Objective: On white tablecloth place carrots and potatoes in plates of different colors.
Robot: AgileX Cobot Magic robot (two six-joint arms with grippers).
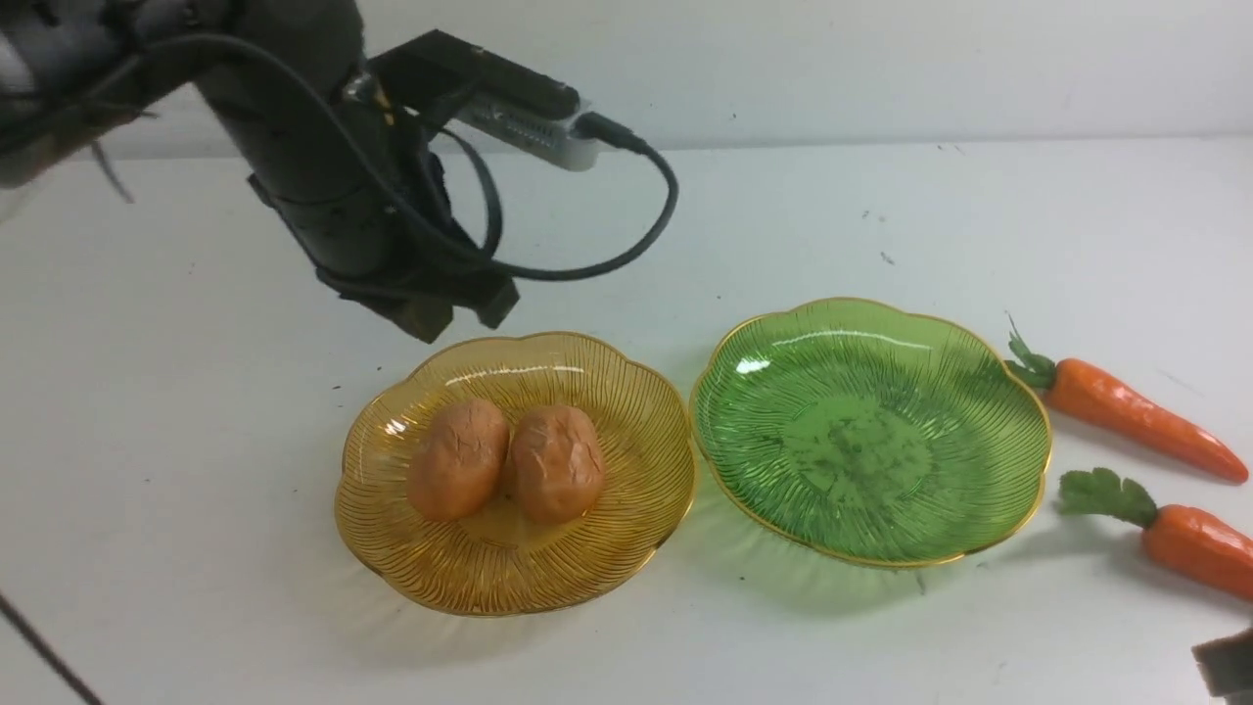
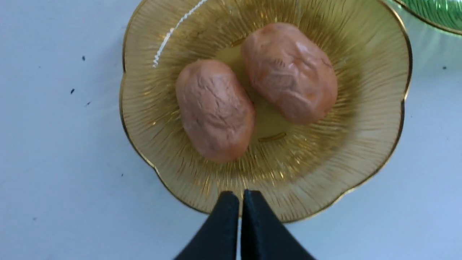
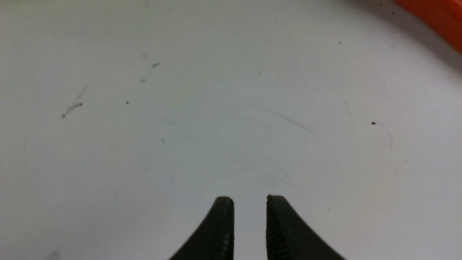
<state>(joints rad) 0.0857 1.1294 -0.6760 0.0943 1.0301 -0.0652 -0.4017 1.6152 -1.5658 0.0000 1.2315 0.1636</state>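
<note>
On the white tablecloth (image 1: 176, 411) the amber-yellow plate (image 1: 509, 578) holds two potatoes (image 1: 458, 458) (image 1: 556, 462) lying side by side. The green plate (image 1: 871, 431) to its right has nothing in it. Two carrots (image 1: 1136, 406) (image 1: 1199, 543) lie on the cloth right of the green plate. My left gripper (image 1: 460, 308) hovers above the amber plate's far-left rim. Its wrist view shows the left gripper (image 2: 241, 196) shut and empty over the plate (image 2: 343, 151) and potatoes (image 2: 214, 110) (image 2: 290, 72). My right gripper (image 3: 250, 200) stands slightly open over bare cloth, a carrot (image 3: 438, 16) at the view's corner.
The left arm's cable (image 1: 626, 245) loops above the cloth behind the amber plate. Only a corner of the right gripper (image 1: 1229, 661) shows at the front right edge. The green plate's rim (image 2: 433, 12) shows beside the amber one.
</note>
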